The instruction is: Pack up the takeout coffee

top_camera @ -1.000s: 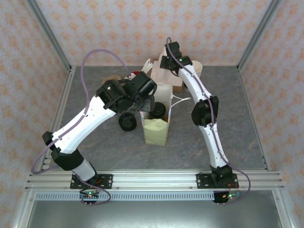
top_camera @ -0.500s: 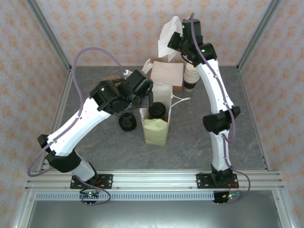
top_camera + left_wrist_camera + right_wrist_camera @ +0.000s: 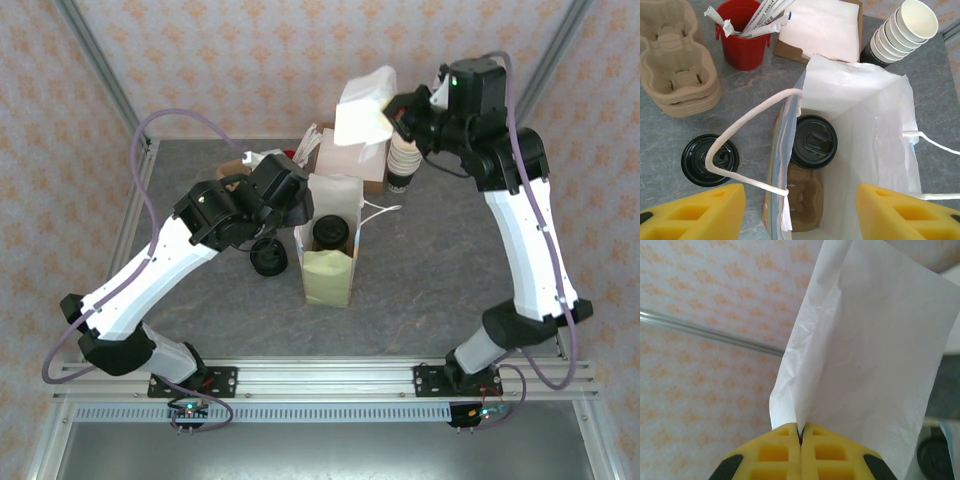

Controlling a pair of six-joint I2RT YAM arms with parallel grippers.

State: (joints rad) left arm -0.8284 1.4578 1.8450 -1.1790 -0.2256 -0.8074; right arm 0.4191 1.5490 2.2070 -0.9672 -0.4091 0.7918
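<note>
Takeout coffee is sitting inside the white paper bag on the bench, black lid up, w/ a loose lid lying just left of the bag. Left claw hangs over the bag, jaws apart, gripping nothing. Right claw is raised near the back wall, clenched on a white napkin.

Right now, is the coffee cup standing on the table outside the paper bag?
No, the left wrist view shows the coffee cup inside the open paper bag, its black lid facing up.
</note>
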